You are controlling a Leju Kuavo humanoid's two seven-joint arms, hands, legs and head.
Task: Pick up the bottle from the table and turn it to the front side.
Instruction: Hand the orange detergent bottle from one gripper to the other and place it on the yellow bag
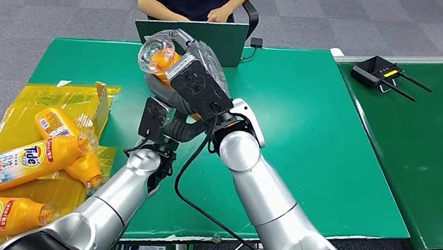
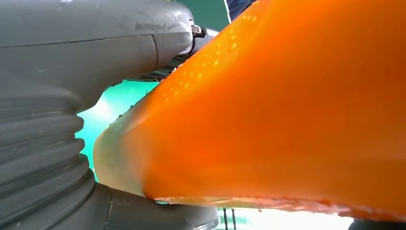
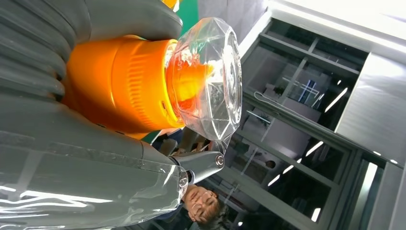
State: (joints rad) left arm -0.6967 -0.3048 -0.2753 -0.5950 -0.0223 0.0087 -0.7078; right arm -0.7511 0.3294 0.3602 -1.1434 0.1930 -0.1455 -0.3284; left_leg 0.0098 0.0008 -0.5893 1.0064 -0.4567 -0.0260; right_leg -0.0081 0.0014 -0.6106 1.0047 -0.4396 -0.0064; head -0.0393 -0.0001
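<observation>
Gripping orange bottle (image 1: 164, 60) above table (image 1: 309, 124), right hand (image 1: 195, 70) at neck, left hand (image 1: 158, 120) on body

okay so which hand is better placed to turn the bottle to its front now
Likely the right hand: it grips the bottle near its clear cap, raised above the table. The left hand supports it from below.
</observation>
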